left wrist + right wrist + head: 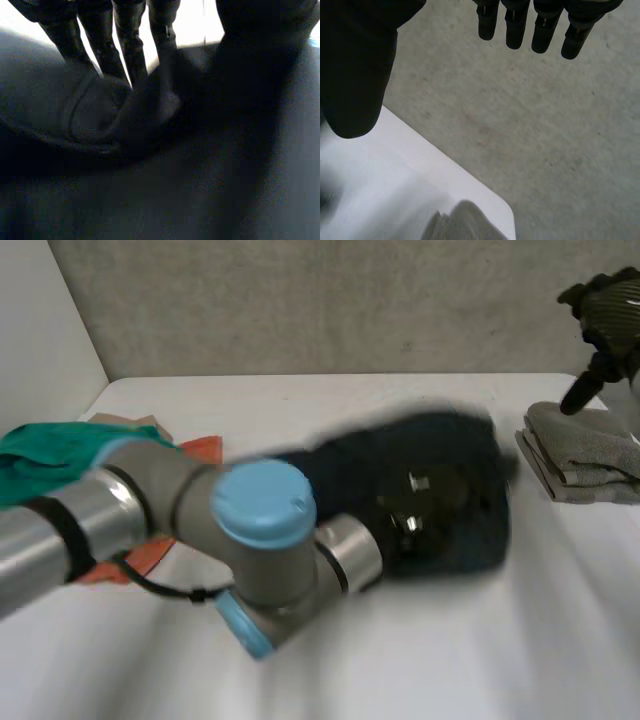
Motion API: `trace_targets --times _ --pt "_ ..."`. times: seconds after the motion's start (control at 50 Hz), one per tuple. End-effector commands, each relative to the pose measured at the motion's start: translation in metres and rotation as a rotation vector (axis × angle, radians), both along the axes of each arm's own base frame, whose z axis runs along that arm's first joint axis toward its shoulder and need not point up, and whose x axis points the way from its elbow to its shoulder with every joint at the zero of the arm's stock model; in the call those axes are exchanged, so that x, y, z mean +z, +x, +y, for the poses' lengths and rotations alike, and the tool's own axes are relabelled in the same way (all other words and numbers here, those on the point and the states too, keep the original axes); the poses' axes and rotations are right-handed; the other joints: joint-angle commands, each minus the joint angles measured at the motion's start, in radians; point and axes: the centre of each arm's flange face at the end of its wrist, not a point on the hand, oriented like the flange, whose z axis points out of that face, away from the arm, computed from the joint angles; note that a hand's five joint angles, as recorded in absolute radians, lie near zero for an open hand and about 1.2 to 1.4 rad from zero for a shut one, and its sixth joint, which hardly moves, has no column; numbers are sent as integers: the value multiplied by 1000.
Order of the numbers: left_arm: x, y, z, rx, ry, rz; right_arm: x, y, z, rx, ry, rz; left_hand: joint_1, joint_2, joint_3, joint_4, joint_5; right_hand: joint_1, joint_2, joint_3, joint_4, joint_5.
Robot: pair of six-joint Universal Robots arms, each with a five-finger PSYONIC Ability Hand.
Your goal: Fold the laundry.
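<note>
A dark navy garment (450,465) sweeps through the air over the middle of the white table (420,660). My left arm reaches across from the left, and my left hand (412,508) moves fast with the garment. In the left wrist view its fingers (125,45) are straight with their tips down on the dark garment (160,175). A ridge of the cloth is pushed up between them and the thumb (265,35). My right hand (605,310) hangs in the air at the far right, above a folded grey stack (585,450). It is open, its straight fingers (540,25) holding nothing.
A green cloth (50,455) and an orange cloth (150,550) lie at the table's left side behind my left arm. The grey stack (465,222) sits near the table's far right corner. A grey wall (330,300) stands behind the table.
</note>
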Motion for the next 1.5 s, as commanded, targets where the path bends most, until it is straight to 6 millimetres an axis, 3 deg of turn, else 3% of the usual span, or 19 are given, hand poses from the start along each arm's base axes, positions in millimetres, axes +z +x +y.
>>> trace_targets --times 0.02,0.06,0.22,0.28,0.38,0.48,0.58,0.78,0.88,0.96,1.02,1.08,1.18,1.26,1.28,1.4,1.46,1.5 --pt "-19 8 19 -31 22 -154 -11 -14 -10 -29 31 10 -180 -214 -222 -211 -218 -48 -38 -36 -40 -48" --pt "-13 11 20 -34 -7 -175 -15 -15 -13 -25 40 13 -274 -309 -316 -306 -312 -48 -38 -36 -40 -48" --pt "51 33 15 24 -84 -112 -24 -10 -13 11 75 25 -365 -400 -408 -397 -403 -48 -38 -36 -40 -48" --pt "72 54 -1 124 -108 -90 -29 -8 -9 25 108 32 -365 -400 -408 -397 -403 -48 -38 -36 -40 -48" --pt "87 84 -26 290 -124 -94 -44 -3 1 72 236 60 -406 -441 -448 -438 -444 -48 -38 -36 -40 -48" --pt "78 106 -46 386 -101 -135 -63 12 12 155 377 104 -427 -462 -469 -459 -465 -48 -38 -36 -40 -48" --pt "63 131 -77 473 -61 -172 -84 21 11 186 452 155 -427 -462 -469 -459 -465 -48 -38 -36 -40 -48" --pt "13 131 -99 482 18 -294 -96 25 10 207 486 187 -424 -459 -466 -456 -462 -48 -38 -36 -40 -48" --pt "2 132 -99 473 33 -349 -92 25 19 233 484 249 -421 -456 -463 -453 -459 -48 -38 -36 -40 -48" --pt "-4 133 -95 471 51 -371 -71 24 36 266 415 335 -412 -447 -455 -444 -450 -48 -38 -36 -40 -48" --pt "5 136 -88 474 48 -362 -59 29 49 311 359 383 -345 -380 -387 -377 -383 -48 -38 -36 -40 -48" --pt "34 143 -74 483 8 -317 -50 38 67 398 291 456 -295 -329 -337 -327 -333 -48 -38 -36 -40 -48" --pt "51 155 -46 476 -11 -299 -54 54 94 552 242 566 -292 -327 -334 -324 -330 -48 -38 -36 -40 -48" --pt "38 165 -26 463 33 -341 -70 62 112 632 256 642 -307 -341 -349 -338 -345 -48 -38 -36 -40 -48" --pt "26 168 -20 458 56 -365 -74 63 115 642 260 657 -318 -353 -360 -350 -356 -48 -38 -36 -40 -48" --pt "-9 168 -24 463 40 -366 -103 64 125 703 303 749 -348 -382 -390 -379 -386 -48 -38 -36 -40 -48" --pt "-24 162 -34 464 19 -347 -118 66 116 684 298 765 -377 -412 -419 -409 -415 169 179 182 177 170" --pt "-28 157 -42 468 4 -333 -119 67 104 629 260 774 -374 -409 -416 -406 -412 549 560 562 558 550"
